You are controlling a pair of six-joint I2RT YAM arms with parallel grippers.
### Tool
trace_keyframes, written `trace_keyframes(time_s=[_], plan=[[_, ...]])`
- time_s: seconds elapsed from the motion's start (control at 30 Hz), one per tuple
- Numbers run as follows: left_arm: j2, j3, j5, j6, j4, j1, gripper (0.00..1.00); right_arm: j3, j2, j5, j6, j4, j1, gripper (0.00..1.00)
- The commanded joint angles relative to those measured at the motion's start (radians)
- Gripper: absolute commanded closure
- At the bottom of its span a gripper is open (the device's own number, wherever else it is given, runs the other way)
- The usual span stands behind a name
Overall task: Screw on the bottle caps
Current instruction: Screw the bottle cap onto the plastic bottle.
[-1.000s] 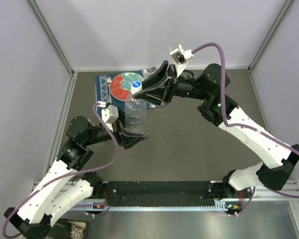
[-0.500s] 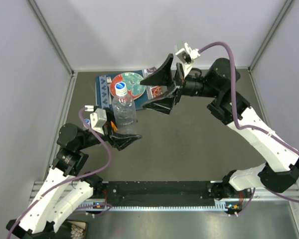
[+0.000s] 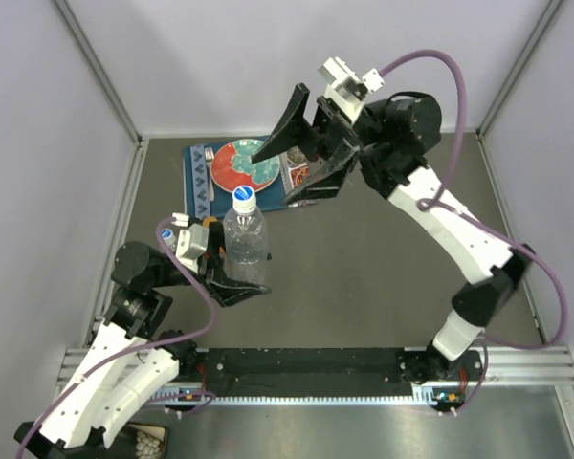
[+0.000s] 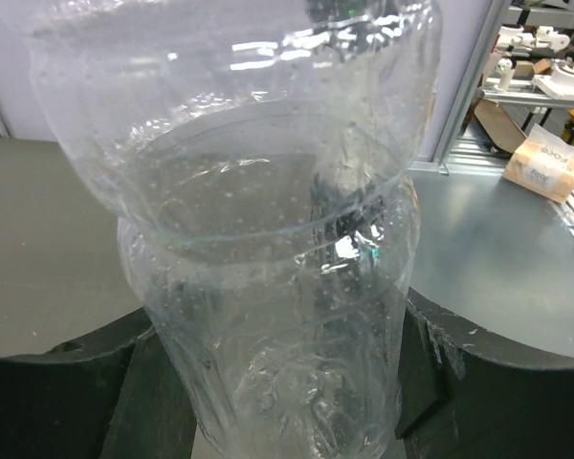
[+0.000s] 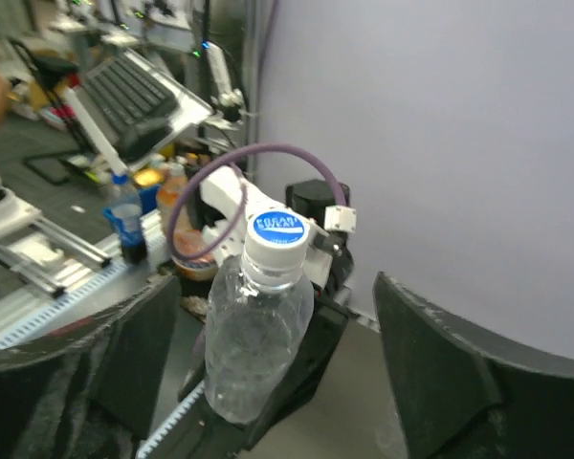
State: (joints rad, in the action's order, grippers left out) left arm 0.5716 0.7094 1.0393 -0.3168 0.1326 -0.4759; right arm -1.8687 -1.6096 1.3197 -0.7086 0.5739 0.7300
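Clamped upright in left gripper [image 3: 241, 279] at 9 o'clock of tabletop [image 3: 383, 277]: clear bottle [image 3: 246, 251], white cap [image 3: 244, 197] on. Wide open, empty, at bottle's 1 o'clock: right gripper [image 3: 295, 161]. Looks like tightening unfinished; next calls for closing right gripper on cap, giving another turn.

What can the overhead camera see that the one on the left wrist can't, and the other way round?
Only overhead: the white, blue-topped cap on the clear bottle, the red-and-teal plate behind it, and the right gripper open, apart from the bottle. Only the left wrist: small droplets on the bottle's wall, seen up close, and a tan parcel on a bench beyond. Both: the clear bottle held in the left gripper.
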Motion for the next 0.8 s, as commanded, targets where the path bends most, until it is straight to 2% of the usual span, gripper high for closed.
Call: trace_keyframes(time_s=[0.0, 0.07, 0.47, 0.6, 0.77], plan=[[0.03, -0.005, 0.054, -0.03, 0.11, -0.004, 1.0, -0.198, -0.201, 0.046, -0.621, 0.681, 0.002, 0.27], [0.04, 0.001, 0.057, -0.027, 0.113, -0.013, 1.0, -0.279, -0.271, 0.029, -0.765, 0.768, 0.005, 0.3], [0.063, 0.016, 0.047, 0.004, 0.09, -0.024, 1.0, -0.261, -0.246, 0.039, -0.764, 0.748, 0.048, 0.32], [0.063, 0.016, 0.039, 0.004, 0.094, -0.024, 1.0, -0.257, -0.243, 0.058, -0.727, 0.693, 0.069, 0.34], [0.065, 0.021, 0.036, 0.002, 0.094, -0.024, 1.0, -0.273, -0.257, 0.072, -0.667, 0.595, 0.101, 0.42]])
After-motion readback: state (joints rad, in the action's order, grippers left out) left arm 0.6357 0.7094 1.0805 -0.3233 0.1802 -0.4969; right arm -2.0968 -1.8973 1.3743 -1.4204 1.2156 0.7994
